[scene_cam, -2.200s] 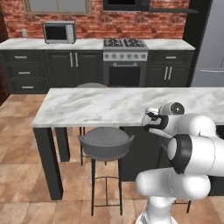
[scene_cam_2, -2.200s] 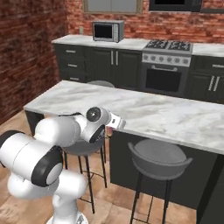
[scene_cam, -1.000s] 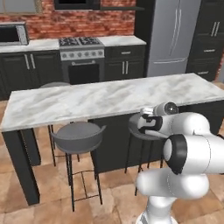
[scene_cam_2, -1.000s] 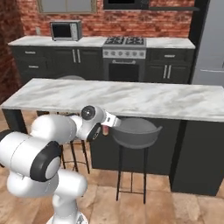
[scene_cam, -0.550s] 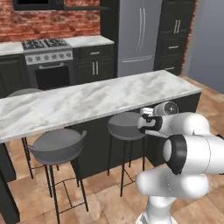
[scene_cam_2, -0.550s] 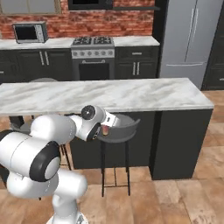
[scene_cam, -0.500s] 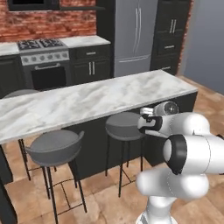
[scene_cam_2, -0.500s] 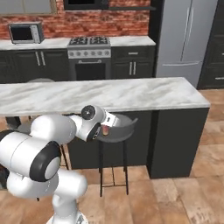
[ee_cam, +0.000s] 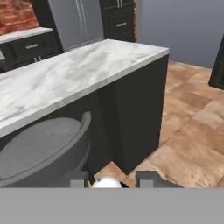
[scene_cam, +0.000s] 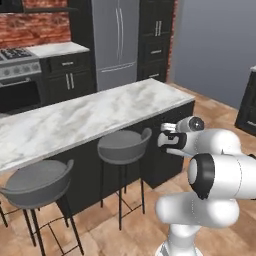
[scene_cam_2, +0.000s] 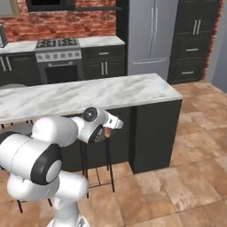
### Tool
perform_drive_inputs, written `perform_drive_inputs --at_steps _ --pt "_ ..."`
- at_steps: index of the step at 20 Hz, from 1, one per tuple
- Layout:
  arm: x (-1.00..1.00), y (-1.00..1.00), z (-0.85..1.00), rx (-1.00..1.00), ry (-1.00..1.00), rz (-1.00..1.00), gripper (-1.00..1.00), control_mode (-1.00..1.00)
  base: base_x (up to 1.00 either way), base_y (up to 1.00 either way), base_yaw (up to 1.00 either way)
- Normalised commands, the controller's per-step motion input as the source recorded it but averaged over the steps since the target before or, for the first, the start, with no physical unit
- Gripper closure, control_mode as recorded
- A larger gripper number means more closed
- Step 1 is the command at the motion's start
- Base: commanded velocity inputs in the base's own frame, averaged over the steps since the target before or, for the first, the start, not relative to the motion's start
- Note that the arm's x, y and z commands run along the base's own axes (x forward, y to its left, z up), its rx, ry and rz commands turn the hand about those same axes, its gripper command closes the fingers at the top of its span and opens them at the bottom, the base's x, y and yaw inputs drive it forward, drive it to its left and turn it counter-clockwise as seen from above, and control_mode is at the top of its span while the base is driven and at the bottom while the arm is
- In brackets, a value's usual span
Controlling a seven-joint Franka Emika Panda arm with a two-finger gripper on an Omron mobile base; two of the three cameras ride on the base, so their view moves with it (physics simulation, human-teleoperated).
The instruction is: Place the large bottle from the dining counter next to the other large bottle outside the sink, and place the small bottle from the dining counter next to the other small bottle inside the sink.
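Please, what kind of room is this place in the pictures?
It looks like a home kitchen with a dining bar. A steel refrigerator stands among dark cabinets, a stove sits against a red brick wall, and round grey stools are tucked under the long marble dining counter.

Counter (scene_cam: 85, 112) — polished white marble, grey-veined, on matt dark panels. Stools (scene_cam: 121, 146) — matt grey seats, thin black metal legs. Fridge (scene_cam_2: 150, 33), upper centre — brushed steel. Floor (scene_cam_2: 195, 168) — smooth terracotta tile. Wall (scene_cam_2: 53, 20), upper left — rough red brick.
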Motion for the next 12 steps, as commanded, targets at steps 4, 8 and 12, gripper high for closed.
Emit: perform_drive_inputs --at_steps 4,8,12 --pt "0.00 0.00 0.00 0.00 0.00 0.00 1.00 1.00 0.03 -0.16 -0.39" --pt "0.00 0.00 0.00 0.00 0.00 0.00 1.00 1.00 0.01 -0.16 -0.44" --pt "0.00 0.00 0.00 0.00 0.00 0.00 1.00 1.00 0.00 -0.15 -0.44"
